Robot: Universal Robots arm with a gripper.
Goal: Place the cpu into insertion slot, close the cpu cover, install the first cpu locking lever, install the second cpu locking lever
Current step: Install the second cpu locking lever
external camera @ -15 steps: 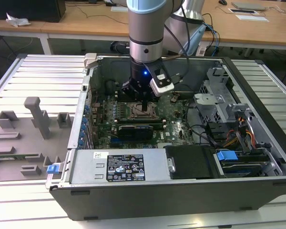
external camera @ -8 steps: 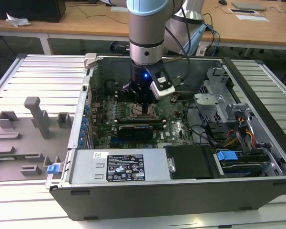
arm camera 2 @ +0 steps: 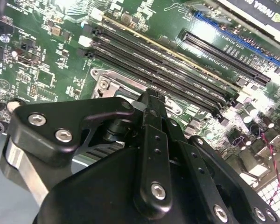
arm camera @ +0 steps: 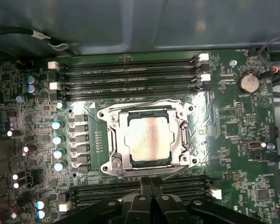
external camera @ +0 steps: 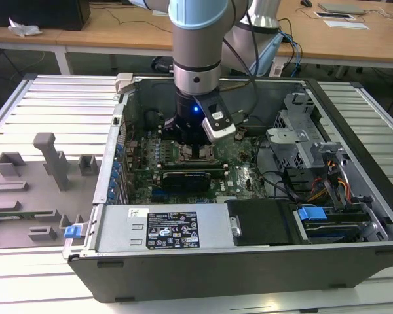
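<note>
I see the cpu (arm camera: 148,138) seated in the insertion slot (arm camera: 113,140), cpu cover (arm camera: 183,136) down; levers unclear. Gripper (arm camera: 150,181) fingers pressed together, empty, at the socket's edge.

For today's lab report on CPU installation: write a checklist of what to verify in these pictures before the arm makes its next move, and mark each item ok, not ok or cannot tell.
1. Pale silver-grey square cpu lies in the metal-rimmed insertion slot: ok.
2. Thin silvery metal cpu cover is down, framing the chip: ok.
3. Both locking levers latched: cannot tell.
4. Black end effector sits at the socket's edge, fingers together: ok.
5. End effector carries nothing: ok.
6. Black memory slots beside the socket unobstructed: ok.
</note>
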